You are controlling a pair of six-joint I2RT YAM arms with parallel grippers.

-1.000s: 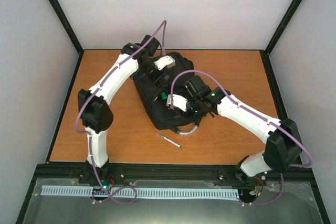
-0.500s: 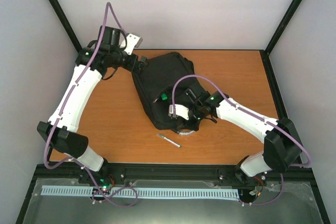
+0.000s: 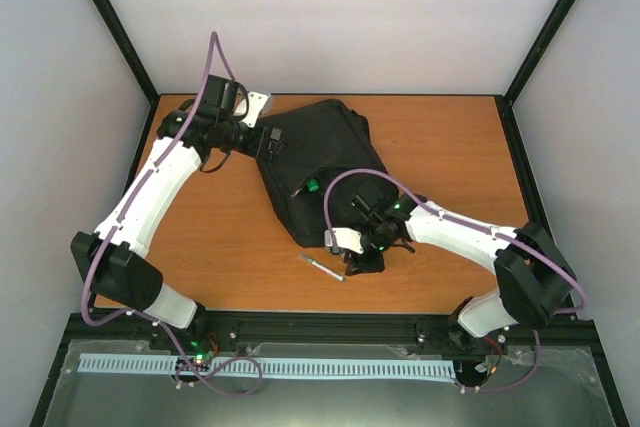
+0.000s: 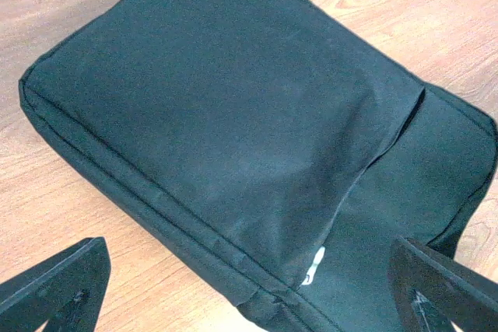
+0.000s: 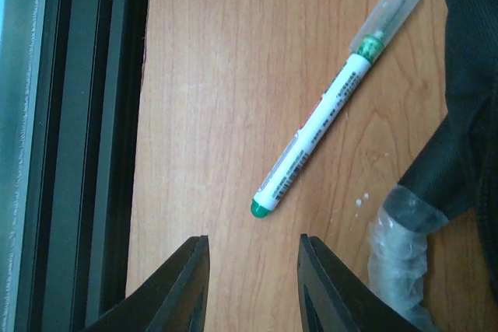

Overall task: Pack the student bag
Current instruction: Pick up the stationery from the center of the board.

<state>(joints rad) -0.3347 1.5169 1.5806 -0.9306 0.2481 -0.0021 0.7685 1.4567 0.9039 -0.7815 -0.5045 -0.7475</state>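
The student bag (image 3: pixel 315 162) lies slantwise mid-tabletop (image 3: pixel 450 137), with wood showing on every side. The left end effector (image 3: pixel 272 138) is at its far-left corner, fingers wide apart. The right end effector (image 5: pixel 253 266), fingers narrowly apart and gripping nothing, hangs near the front edge over a pen (image 5: pixel 327 110).

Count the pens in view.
1: a white, green-tipped pen on the table, beside the student bag's near end. More may be hidden inside the bag.
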